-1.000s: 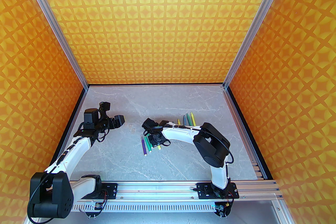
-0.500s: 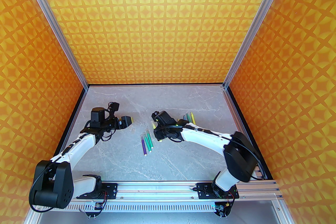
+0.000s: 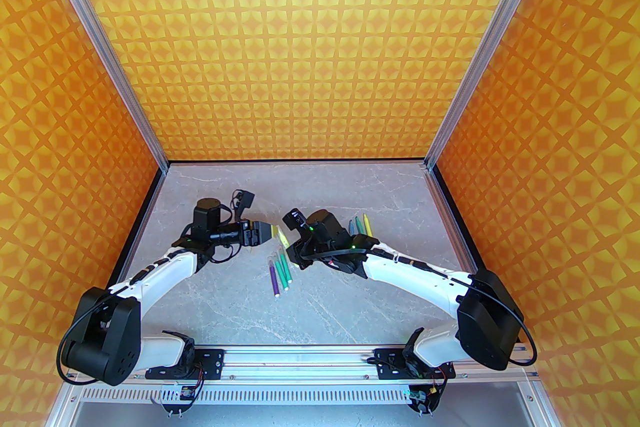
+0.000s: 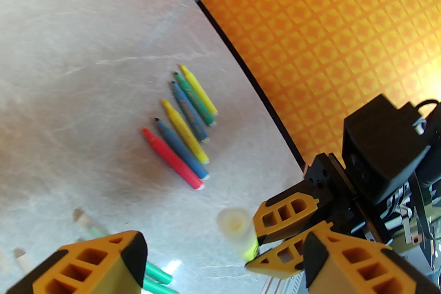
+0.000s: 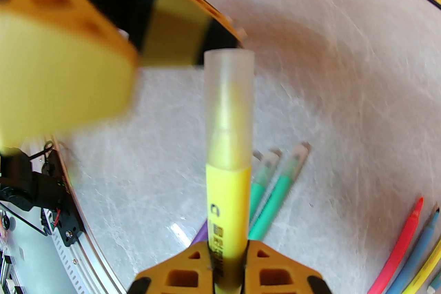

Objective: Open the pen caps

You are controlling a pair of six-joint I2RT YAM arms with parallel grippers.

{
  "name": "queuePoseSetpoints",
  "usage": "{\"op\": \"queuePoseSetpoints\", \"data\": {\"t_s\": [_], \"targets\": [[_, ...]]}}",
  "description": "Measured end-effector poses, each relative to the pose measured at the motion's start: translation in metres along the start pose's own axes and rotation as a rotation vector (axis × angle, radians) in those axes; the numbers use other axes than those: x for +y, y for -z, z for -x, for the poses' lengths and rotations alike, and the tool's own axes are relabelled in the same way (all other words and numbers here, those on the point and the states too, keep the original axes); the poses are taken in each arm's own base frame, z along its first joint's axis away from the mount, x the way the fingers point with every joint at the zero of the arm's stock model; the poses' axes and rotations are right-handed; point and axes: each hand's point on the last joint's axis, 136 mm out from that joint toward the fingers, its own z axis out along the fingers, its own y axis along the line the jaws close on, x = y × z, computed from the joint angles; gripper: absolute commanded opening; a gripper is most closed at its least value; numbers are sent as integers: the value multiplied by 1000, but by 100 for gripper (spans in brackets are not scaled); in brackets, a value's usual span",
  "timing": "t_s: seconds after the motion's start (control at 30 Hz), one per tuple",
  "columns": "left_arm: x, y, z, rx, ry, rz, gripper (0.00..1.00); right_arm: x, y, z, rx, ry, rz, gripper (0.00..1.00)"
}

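Right wrist view: the right gripper (image 5: 227,266) is clenched on the barrel of a yellow plastic marker (image 5: 227,203), which juts straight out from the claw. The marker's translucent whitish cylindrical cap (image 5: 229,79) sits on the far end, not yet pulled off, raised above the grey marble-patterned table (image 5: 344,61).

In the left wrist view the left gripper (image 4: 222,251) is spread wide and grasps nothing. The round end of the cap faces it, just ahead of the gap between its orange fingers (image 4: 103,261). From above, the two claws meet nose to nose near the middle of the table.

The marker's long axis points at the left claw, so the left arm is the nearer one. It likely has to slide forward along that axis, pinch the cap, then pull straight back
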Motion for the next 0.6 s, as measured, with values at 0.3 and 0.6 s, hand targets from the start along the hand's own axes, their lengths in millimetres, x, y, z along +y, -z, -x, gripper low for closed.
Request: {"op": "queuePoseSetpoints", "data": {"t_s": [0.3,0.6], "targets": [[-13,-7,5,13,-26,-34,58,5,1,3,-14,19,24,0],[-19,-11,4,25,-35,-49,39,7,4,6,-26,23,31,0]]}}
